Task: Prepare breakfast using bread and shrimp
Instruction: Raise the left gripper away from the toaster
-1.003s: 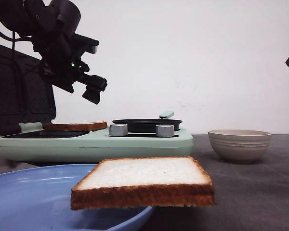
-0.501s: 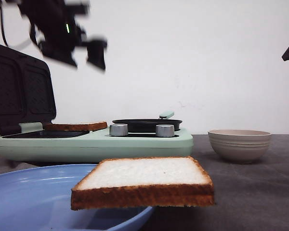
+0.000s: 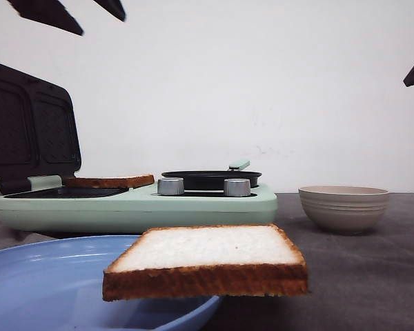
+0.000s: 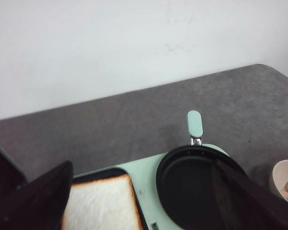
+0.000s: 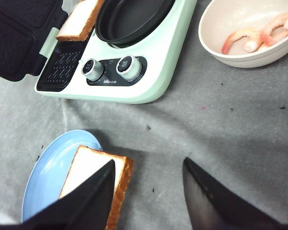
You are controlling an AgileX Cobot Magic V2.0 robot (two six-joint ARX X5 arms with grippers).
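Bread: two slices are in play. One slice (image 5: 79,19) lies on the left grill plate of the breakfast maker (image 5: 153,72), beside the frying pan (image 4: 197,187); the left wrist view shows the same slice (image 4: 102,205) between and below the left jaws (image 4: 149,201). The second slice (image 3: 207,261) rests on the rim of the blue plate (image 3: 48,276), overhanging the counter (image 5: 221,124).

State of the jaws: the left jaws are apart, holding nothing, and sit high over the maker. The right jaws (image 5: 149,196) are also apart and empty; the plate slice (image 5: 93,179) lies partly under their left finger (image 5: 81,201).

Step in hand, as I judge it: collect the plate slice with the right arm.

1. I would centre the jaws across two opposite crust edges, not across the soft crumb.
2. I would approach from the overhanging side, where one finger can pass beneath the slice.
3. I would close gently; the bread will likely compress and tear under force.
4. I would lift straight up, since the plate may slide or tip.

Count:
- Bread slices: 2.
- Blue plate: 1.
- Breakfast maker: 1, its lid (image 3: 27,124) raised, with 2 knobs (image 5: 110,68).
- Frying pan: 1, empty.
- Bowl (image 5: 230,48): 1, containing shrimp (image 5: 259,33); at least 2 pieces visible, exact number unclear.
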